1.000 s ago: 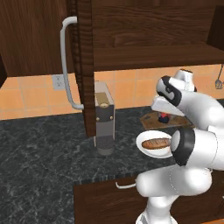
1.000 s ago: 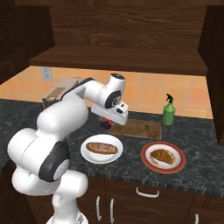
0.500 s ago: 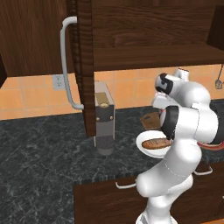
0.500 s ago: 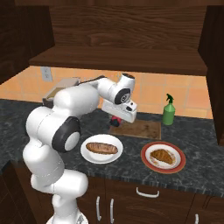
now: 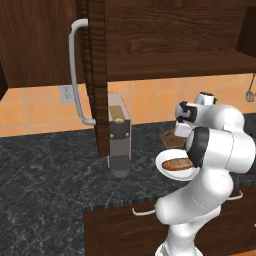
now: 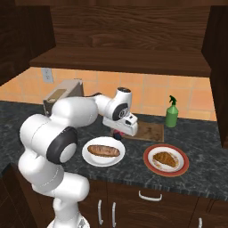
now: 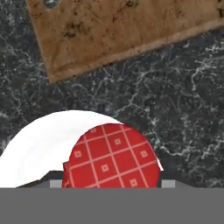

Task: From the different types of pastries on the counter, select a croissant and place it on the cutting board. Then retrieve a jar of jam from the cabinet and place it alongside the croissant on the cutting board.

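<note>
- The jar of jam (image 7: pixel 111 156) is sitting right at the bottom of the hand view, its red checked top facing the camera, between the gripper's tips; in the right base view a small red shape (image 6: pixel 118 134) is showing just under the gripper (image 6: pixel 120 133).
- The gripper appears to be holding the jar, though the fingertips themselves are hidden, so the grasp cannot be confirmed for certain.
- Below the jar in the hand view, the rim of a white plate (image 7: pixel 39 144) is curving past, and beyond it the speckled black counter (image 7: pixel 175 105) is spreading out.
- The cutting board (image 6: pixel 149 131) is lying flat on the counter just beyond the gripper, its hole (image 7: pixel 50 3) near one corner in the hand view; its top is bare.
- The croissant (image 6: pixel 164 158) is resting on a red-rimmed plate (image 6: pixel 178 169) near the counter's front edge, in front of the board and apart from it.
- The longer dark pastry (image 6: pixel 103 150) is lying on the white plate, beside the red-rimmed one.
- A green spray bottle (image 6: pixel 172 112) is standing upright behind the board's far corner, near the tiled wall.
- In the left base view, the cabinet door (image 5: pixel 95 75) is standing open with its light-grey bar handle (image 5: pixel 76 75) facing outward, above a grey coffee machine (image 5: pixel 119 137).
</note>
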Robot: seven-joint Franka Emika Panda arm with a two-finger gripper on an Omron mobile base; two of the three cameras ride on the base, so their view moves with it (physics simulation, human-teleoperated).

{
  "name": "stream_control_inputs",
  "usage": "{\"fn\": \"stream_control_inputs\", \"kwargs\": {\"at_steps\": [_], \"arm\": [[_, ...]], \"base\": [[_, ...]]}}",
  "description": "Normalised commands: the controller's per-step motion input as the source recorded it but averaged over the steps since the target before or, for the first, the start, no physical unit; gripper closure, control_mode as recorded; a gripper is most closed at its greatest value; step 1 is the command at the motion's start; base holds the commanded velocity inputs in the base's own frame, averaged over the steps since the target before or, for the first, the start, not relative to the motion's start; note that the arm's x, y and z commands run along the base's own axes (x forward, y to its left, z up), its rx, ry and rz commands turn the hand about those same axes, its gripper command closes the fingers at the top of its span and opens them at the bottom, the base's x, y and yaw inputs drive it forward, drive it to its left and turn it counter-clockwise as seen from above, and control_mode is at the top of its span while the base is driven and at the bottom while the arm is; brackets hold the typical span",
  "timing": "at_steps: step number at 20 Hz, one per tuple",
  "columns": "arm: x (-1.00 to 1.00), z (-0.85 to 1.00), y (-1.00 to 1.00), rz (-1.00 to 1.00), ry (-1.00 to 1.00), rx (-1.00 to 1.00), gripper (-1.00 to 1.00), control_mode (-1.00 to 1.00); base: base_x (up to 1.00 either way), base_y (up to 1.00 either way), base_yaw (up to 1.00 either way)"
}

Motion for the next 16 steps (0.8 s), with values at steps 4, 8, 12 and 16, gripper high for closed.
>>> {"fn": "stream_control_inputs", "kwargs": {"at_steps": [4, 8, 12, 16], "arm": [[1.0, 0.43, 0.0, -0.17, -0.57, 0.02, 1.0, -1.0], [0.54, -0.19, 0.04, -0.01, -0.12, -0.03, 1.0, -1.0], [1.0, -0.07, -0.3, 0.0, -0.09, 0.0, 1.0, -1.0], [0.25, 0.0, 0.0, 0.0, -0.07, 0.0, 1.0, -1.0]], "base": [[0.0, 0.0, 0.0], [0.0, 0.0, 0.0], [0.0, 0.0, 0.0], [0.0, 0.0, 0.0]]}}
